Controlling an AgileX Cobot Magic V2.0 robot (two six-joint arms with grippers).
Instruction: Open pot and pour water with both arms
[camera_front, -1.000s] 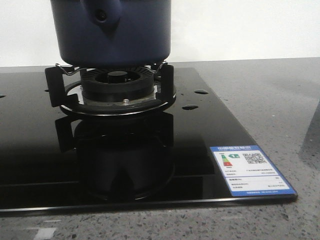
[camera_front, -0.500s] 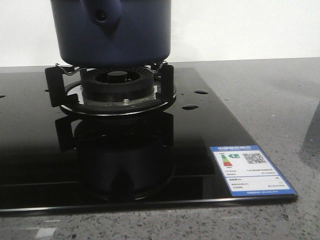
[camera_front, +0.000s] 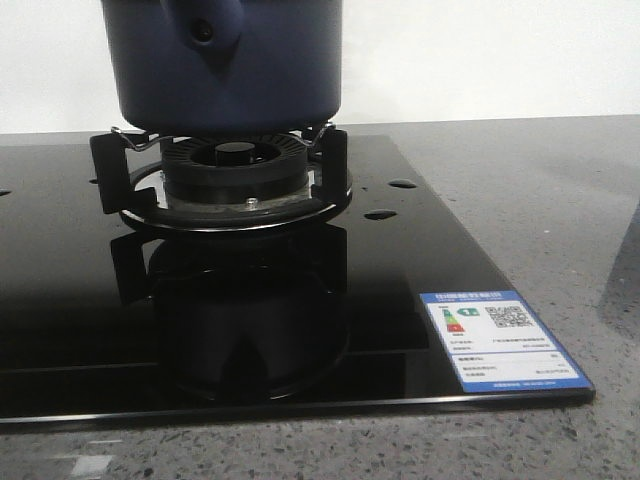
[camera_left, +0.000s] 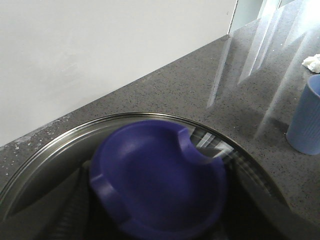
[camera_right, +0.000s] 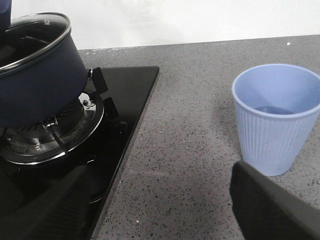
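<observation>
Glass lid (camera_right: 35, 37) on pot (camera_front: 225, 70), blue ribbed cup (camera_right: 276, 117) untouched; nothing done. Left gripper (camera_left: 160, 220) over lid knob (camera_left: 157, 180), grip unclear; right gripper (camera_right: 165, 210) spread, empty.

Neither arm shows in the front view. Left gripper (camera_left: 150, 230): wrist view shows only blurred dark fingers (camera_left: 75, 210) low in frame, spread to either side. Jaw state can't be read. Right gripper (camera_right: 160, 210): two dark fingers (camera_right: 270, 210) visible in its wrist view, set wide apart with nothing between them, hovering clear of any contact.
</observation>
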